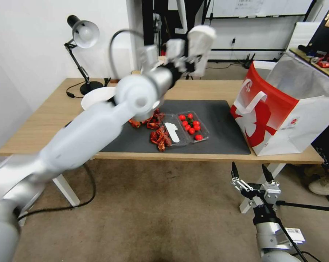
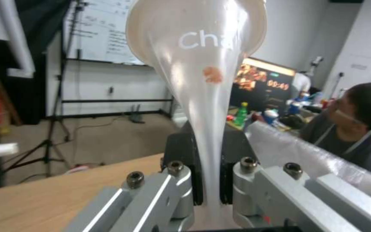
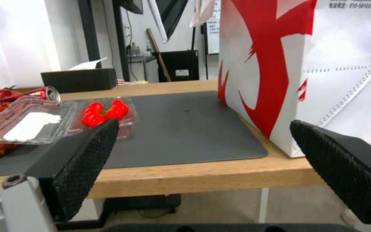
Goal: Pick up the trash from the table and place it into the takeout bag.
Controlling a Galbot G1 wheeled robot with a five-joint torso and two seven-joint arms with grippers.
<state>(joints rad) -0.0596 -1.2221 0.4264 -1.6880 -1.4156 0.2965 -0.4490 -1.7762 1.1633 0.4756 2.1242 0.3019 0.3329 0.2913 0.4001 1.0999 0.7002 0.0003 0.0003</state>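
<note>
My left gripper [image 1: 188,60] is raised above the far side of the table [image 1: 44,120], shut on a clear plastic cup [image 1: 201,42]. The left wrist view shows the cup [image 2: 203,64] pinched flat between the fingers, with white lettering and a small red smear on its wall. The red-and-white takeout bag [image 1: 281,109] stands open at the table's right end, to the right of the cup; the right wrist view has the takeout bag [image 3: 306,64] close up. A red drink can [image 3: 43,93] lies behind the clear trays. My right gripper [image 1: 252,171] is held open in front of the table's front edge.
On the dark mat [image 1: 222,120] lie a clear tray of tomatoes [image 1: 192,125], an open clear lid [image 1: 171,133] and red food scraps [image 1: 159,138]. A large white bowl [image 1: 97,97] and a desk lamp [image 1: 82,36] stand at the back left.
</note>
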